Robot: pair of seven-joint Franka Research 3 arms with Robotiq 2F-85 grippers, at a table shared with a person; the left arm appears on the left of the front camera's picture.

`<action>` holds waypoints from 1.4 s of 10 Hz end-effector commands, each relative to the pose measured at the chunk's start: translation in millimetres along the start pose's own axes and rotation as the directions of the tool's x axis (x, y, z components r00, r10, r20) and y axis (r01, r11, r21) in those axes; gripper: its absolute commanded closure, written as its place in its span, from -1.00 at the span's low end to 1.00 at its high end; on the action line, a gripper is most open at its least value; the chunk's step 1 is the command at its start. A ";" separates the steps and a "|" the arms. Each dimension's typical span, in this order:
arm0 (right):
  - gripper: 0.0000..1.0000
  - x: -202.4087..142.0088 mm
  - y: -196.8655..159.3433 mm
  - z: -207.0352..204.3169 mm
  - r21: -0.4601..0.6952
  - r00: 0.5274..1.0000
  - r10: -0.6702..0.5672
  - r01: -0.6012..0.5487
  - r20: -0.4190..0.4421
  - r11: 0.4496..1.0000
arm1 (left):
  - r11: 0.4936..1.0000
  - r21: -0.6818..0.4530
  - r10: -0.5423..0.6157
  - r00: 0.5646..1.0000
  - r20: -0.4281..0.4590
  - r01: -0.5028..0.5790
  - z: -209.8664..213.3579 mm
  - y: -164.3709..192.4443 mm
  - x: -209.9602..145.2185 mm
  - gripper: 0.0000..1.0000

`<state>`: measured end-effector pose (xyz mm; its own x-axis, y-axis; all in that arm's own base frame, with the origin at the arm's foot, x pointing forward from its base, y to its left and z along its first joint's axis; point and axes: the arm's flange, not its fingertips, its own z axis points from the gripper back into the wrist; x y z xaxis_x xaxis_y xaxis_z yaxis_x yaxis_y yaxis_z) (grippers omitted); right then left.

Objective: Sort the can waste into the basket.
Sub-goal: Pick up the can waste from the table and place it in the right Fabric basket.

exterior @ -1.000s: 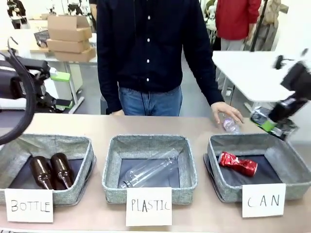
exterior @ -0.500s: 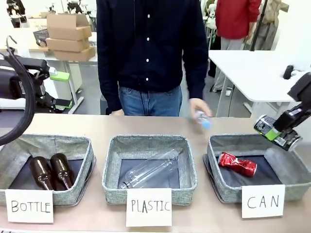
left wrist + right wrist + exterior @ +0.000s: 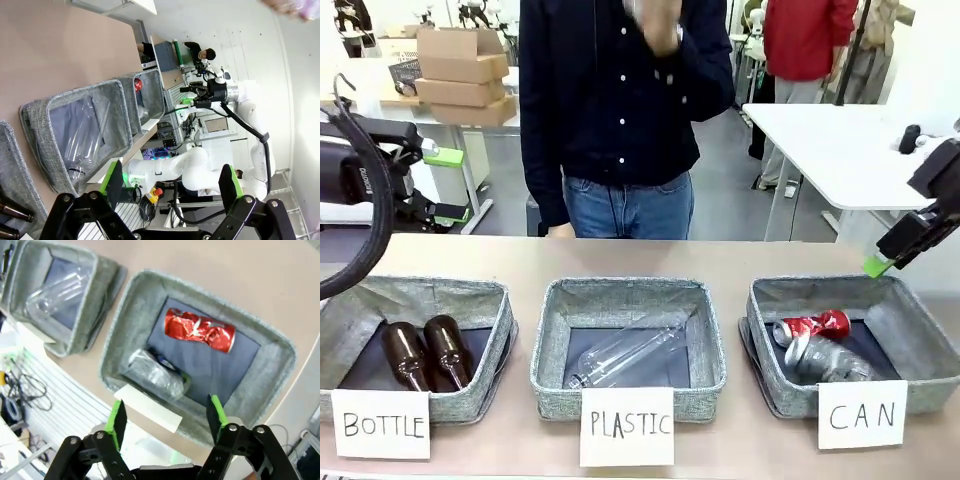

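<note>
The grey basket [image 3: 790, 392] carded "CAN" stands at the table's right. Inside it, a shiny red can [image 3: 810, 325] lies toward the back, with a black and silver-grey can [image 3: 825, 360] in front of it but not touching it. My right gripper [image 3: 885, 258] hangs above the basket's far right corner, open and holding nothing. In the right wrist view its green pads [image 3: 117, 422] stand apart over the basket's rim [image 3: 120, 340], above the red can [image 3: 200, 331] and the black can [image 3: 157, 372]. My left gripper [image 3: 448, 185] stands open at the far left, and its own view shows the left gripper [image 3: 172, 185] holding nothing.
A "PLASTIC" basket [image 3: 550, 375] with a clear bottle stands in the middle. The "BOTTLE" basket [image 3: 485, 385] at the left holds two brown bottles. A person stands at the far side with one hand [image 3: 655, 20] raised high. White cards lean on the baskets' fronts.
My right gripper has opened, and the black can fell from it into the CAN basket beside the red can. The person's hand lifted a clear bottle off the table.
</note>
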<state>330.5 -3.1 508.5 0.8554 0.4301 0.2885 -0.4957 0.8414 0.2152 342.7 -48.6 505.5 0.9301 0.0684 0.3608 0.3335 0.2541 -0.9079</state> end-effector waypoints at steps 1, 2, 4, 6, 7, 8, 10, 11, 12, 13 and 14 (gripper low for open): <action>-1.00 4.7 -0.3 -2.1 0.012 1.000 -0.019 0.019 0.022 1.000 | 1.000 -0.021 0.005 1.000 0.006 -0.005 0.5 -3.4 -0.5 -1.00; -1.00 4.9 0.3 -2.1 0.012 1.000 -0.019 0.018 0.024 1.000 | 1.000 -0.021 0.005 1.000 0.006 -0.005 0.5 -3.4 -0.5 -1.00; -1.00 7.0 0.3 -3.3 0.019 1.000 -0.009 0.008 0.025 1.000 | 1.000 -0.021 0.005 1.000 0.006 -0.005 0.5 -3.4 -0.5 -1.00; -1.00 7.6 0.5 -3.7 0.028 0.999 0.007 -0.007 0.034 1.000 | 1.000 -0.021 0.005 1.000 0.006 -0.005 0.5 -3.4 -0.5 -1.00; -1.00 10.6 4.2 0.2 0.096 0.994 0.034 -0.045 0.106 0.994 | 1.000 -0.021 0.005 1.000 0.006 -0.005 0.5 -3.4 -0.5 -1.00; -1.00 15.5 7.4 16.1 0.345 0.941 -0.120 0.004 0.315 0.939 | 1.000 -0.021 0.005 1.000 0.006 -0.005 0.5 -3.4 -0.5 -1.00; -1.00 17.7 0.6 45.9 0.785 0.827 -0.452 0.021 0.335 0.619 | 1.000 -0.021 0.005 1.000 0.006 -0.005 0.5 -3.4 -0.5 -1.00; -1.00 17.0 -6.5 51.3 0.889 0.794 -0.537 -0.010 0.285 0.457 | 1.000 -0.021 0.005 1.000 0.006 -0.005 0.5 -3.4 -0.5 -1.00; -1.00 20.8 -12.2 47.3 0.897 0.774 -0.579 0.034 0.256 0.441 | 1.000 -0.021 0.005 1.000 0.006 -0.005 0.5 -3.4 -0.5 -1.00; -1.00 14.7 2.9 53.6 0.541 0.918 -0.273 0.080 0.287 0.837 | 1.000 -0.021 0.005 1.000 0.006 -0.005 0.5 -3.4 -0.5 -1.00; -1.00 14.7 2.9 53.6 0.541 0.918 -0.273 0.080 0.287 0.837 | 1.000 -0.021 0.005 1.000 0.006 -0.005 0.5 -3.4 -0.5 -1.00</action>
<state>335.2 -16.3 565.0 0.8951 0.0008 0.4459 -0.3915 0.4804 0.7849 342.7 -48.4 505.5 0.9301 0.0688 0.3608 0.3334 0.2544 -0.9078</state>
